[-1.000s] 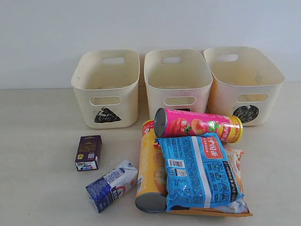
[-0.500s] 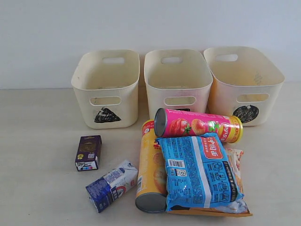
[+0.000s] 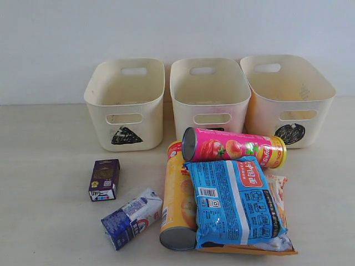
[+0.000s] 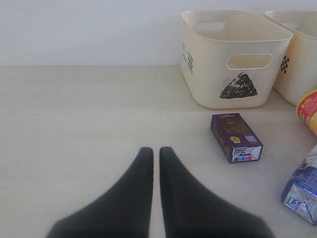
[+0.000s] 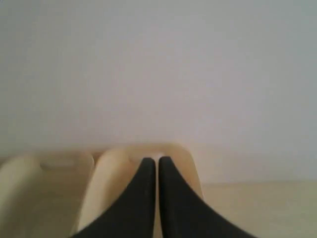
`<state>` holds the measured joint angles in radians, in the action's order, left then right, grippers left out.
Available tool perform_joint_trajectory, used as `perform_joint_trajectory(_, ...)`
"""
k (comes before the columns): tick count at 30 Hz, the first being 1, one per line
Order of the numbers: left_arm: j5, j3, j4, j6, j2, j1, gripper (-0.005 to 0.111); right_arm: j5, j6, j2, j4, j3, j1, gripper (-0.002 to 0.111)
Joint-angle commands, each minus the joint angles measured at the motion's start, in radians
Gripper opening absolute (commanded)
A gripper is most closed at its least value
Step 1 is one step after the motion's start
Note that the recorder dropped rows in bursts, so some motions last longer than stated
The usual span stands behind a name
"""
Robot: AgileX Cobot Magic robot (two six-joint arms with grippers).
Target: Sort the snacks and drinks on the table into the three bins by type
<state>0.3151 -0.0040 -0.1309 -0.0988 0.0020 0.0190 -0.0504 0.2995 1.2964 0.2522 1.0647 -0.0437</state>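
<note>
Jaws of left end effector pressed together, gripping nothing, held over the table short of the purple carton. Right end effector likewise closed, empty, pointing at a blurred bin. Snacks piled on table before three bins, cartons beside the pile.

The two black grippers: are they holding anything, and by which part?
Nothing is held. Both are shut and empty: the left gripper over the pale table, the right gripper before a cream plastic bin.
</note>
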Motion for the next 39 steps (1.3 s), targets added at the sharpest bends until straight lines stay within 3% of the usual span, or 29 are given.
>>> perform_joint_trajectory(1,-0.011,0.004,-0.005,0.000,-0.002,0.005,0.004,-0.342,-0.150,0.097,0.020,0.104,-0.058,0.000)
perform_joint_trajectory(6,-0.011,0.004,-0.005,0.000,-0.002,0.005,0.004,-0.714,-0.341,0.214,-0.065,0.249,-0.095,0.000)
perform_joint_trajectory(12,-0.011,0.004,-0.005,0.000,-0.002,0.005,0.004,-1.032,-0.666,0.300,-0.375,0.356,-0.096,0.000)
perform_joint_trajectory(16,-0.011,0.004,-0.005,0.000,-0.002,0.005,0.004,-1.105,-0.825,0.300,-0.546,0.354,-0.096,0.000)
perform_joint_trajectory(27,-0.011,0.004,-0.005,0.000,-0.002,0.005,0.004,-1.122,-0.879,0.303,-0.617,0.279,-0.096,0.001)
perform_joint_trajectory(30,-0.011,0.004,-0.005,0.000,-0.002,0.005,0.004,-1.099,-0.880,0.312,-0.622,0.233,-0.096,0.015)
perform_joint_trajectory(36,-0.011,0.004,-0.005,0.000,-0.002,0.005,0.004,-1.092,-0.914,0.344,-0.748,0.169,-0.096,0.068)
perform_joint_trajectory(39,-0.011,0.004,-0.005,0.000,-0.002,0.005,0.004,-1.047,-0.937,0.367,-0.773,0.110,-0.096,0.072)
